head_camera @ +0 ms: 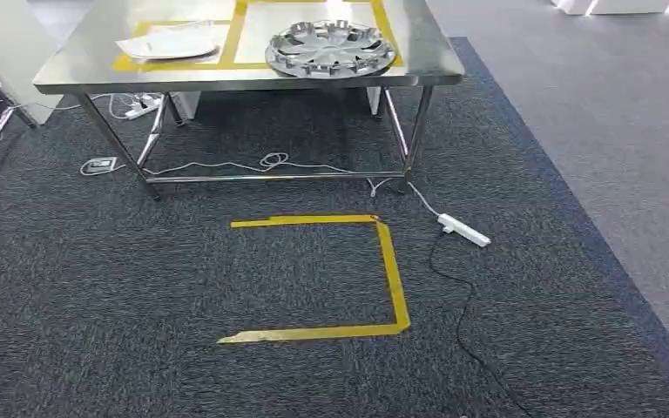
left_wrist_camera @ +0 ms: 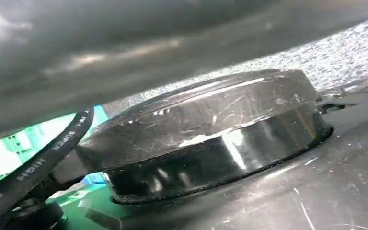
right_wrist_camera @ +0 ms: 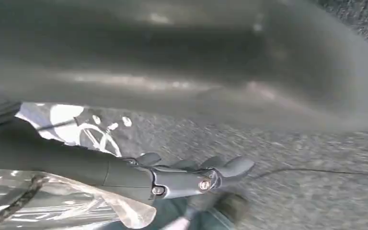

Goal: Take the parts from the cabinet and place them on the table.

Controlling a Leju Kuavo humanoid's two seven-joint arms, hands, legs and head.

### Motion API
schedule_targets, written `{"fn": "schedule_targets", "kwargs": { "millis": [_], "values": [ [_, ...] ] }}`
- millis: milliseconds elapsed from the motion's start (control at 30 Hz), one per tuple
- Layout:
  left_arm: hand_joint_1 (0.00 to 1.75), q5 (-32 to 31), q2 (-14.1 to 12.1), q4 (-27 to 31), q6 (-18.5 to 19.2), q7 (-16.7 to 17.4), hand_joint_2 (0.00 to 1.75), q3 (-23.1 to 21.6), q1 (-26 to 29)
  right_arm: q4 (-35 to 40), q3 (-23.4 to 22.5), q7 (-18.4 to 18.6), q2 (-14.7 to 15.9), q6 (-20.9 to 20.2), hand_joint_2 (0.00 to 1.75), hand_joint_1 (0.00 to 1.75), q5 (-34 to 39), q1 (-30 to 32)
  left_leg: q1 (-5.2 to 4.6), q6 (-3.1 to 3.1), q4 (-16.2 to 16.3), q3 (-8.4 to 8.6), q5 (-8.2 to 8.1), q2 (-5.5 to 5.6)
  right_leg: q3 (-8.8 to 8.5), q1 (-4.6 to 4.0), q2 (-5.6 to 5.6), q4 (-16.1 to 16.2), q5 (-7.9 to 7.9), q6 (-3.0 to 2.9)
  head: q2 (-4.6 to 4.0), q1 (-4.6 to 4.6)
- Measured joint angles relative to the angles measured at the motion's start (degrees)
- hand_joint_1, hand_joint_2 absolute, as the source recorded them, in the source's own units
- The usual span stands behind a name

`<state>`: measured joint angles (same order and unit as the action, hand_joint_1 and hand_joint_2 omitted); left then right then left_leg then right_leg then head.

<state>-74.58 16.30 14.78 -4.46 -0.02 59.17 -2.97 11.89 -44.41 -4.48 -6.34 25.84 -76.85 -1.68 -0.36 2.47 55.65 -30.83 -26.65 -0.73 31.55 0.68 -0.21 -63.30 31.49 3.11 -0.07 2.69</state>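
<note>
The silver hubcap point(head_camera: 331, 47) and a white part point(head_camera: 169, 41) are seen on the far steel tabletop point(head_camera: 87, 74), cut off above, beyond grey carpet point(head_camera: 96, 287); the blurred right robot hand point(right_wrist_camera: 191, 177) is extended, seemingly empty.

Worktop point(head_camera: 70, 78) sits at 12 o'clock, far end of carpet point(head_camera: 96, 287). On it: wheel cover point(head_camera: 331, 48) toward 1 o'clock, flat bag point(head_camera: 170, 42) at 11, the two well apart. Under worktop, cable point(head_camera: 261, 163) runs across the floor. Tape outline point(head_camera: 392, 270) lies on carpet, center, just before the worktop. Power strip point(head_camera: 463, 231) at 2 o'clock of the outline, near the worktop's rt front leg.
</note>
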Motion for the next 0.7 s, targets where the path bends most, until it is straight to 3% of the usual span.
{"fn": "schedule_targets", "kwargs": {
  "millis": [33, 67, 100, 167, 200, 267, 400, 700],
  "values": [
    [0.00, 0.00, 0.05, 0.00, 0.02, -0.02, 0.00, 0.00, -0.04, 0.02, -0.02, -0.04, 0.00, 0.00, 0.00, 0.00, -0.02, -0.08, -0.02, -0.21, 0.46, -0.16, 0.12, -0.01, -3.88, 0.06, -0.02, 5.77, -1.44, -0.08, 0.00, 0.00],
    [0.00, 0.00, 0.02, 0.00, 0.02, -0.02, 0.00, 0.00, -0.06, 0.00, -0.07, -0.07, -0.02, 0.00, 0.00, 0.00, -0.02, -0.31, -0.45, -0.50, 0.95, -0.62, 0.12, -0.06, -4.89, -0.15, 0.05, 8.34, -0.07, -0.42, 0.00, 0.07],
    [0.00, 0.00, 0.02, 0.00, 0.02, -0.02, 0.00, 0.00, -0.11, 0.00, -0.13, -0.13, -0.02, 0.00, 0.00, 0.00, -0.02, -0.28, -0.46, -0.74, 1.18, -0.78, 0.21, -0.04, -4.48, -0.10, 0.22, 8.26, -0.65, -1.28, 0.00, -0.20],
    [0.00, 0.00, -0.02, 0.00, 0.02, -0.04, 0.00, 0.00, -0.11, 0.00, -0.24, -0.15, -0.07, 0.00, 0.00, 0.00, -0.04, 0.03, -0.59, 1.07, 1.32, -0.91, -0.05, 0.01, -4.52, -0.13, 0.00, 8.33, -0.68, -1.30, 0.00, -0.20],
    [0.00, 0.00, -0.04, 0.00, 0.00, -0.04, 0.00, 0.00, -0.06, 0.00, -0.31, -0.15, -0.07, 0.00, 0.00, 0.00, -0.02, 0.07, -0.57, 1.05, 1.26, -0.91, 0.11, 0.05, -4.50, -0.22, -0.07, 8.33, -0.83, -1.52, 0.00, -0.15],
    [0.00, 0.00, -0.06, 0.00, 0.00, -0.04, 0.00, 0.00, -0.06, 0.00, -0.39, -0.13, -0.07, 0.00, 0.00, 0.00, 0.00, 0.01, -0.35, -0.15, 0.94, -0.93, 0.86, 0.10, -4.35, -0.45, -0.10, 8.30, -1.05, -1.90, 0.00, -0.15],
    [0.00, 0.00, -0.09, 0.00, 0.00, -0.04, 0.00, 0.00, -0.07, 0.00, -0.42, -0.13, -0.07, 0.00, 0.00, 0.00, 0.00, -0.10, -0.19, -0.76, 0.73, -0.95, 1.28, 0.14, -4.10, -0.62, -0.13, 8.22, -1.27, -2.25, 0.00, -0.15],
    [0.00, 0.55, -0.06, 0.00, -0.41, -0.37, 0.00, 0.07, -0.09, 0.00, -2.08, -1.29, -0.07, -2.16, 0.00, 0.00, 2.49, -0.20, -0.16, -1.04, 0.71, -1.26, 1.35, 0.15, -3.83, -0.58, -0.13, 8.15, -1.30, -2.30, 0.00, -0.13]
  ]
}}
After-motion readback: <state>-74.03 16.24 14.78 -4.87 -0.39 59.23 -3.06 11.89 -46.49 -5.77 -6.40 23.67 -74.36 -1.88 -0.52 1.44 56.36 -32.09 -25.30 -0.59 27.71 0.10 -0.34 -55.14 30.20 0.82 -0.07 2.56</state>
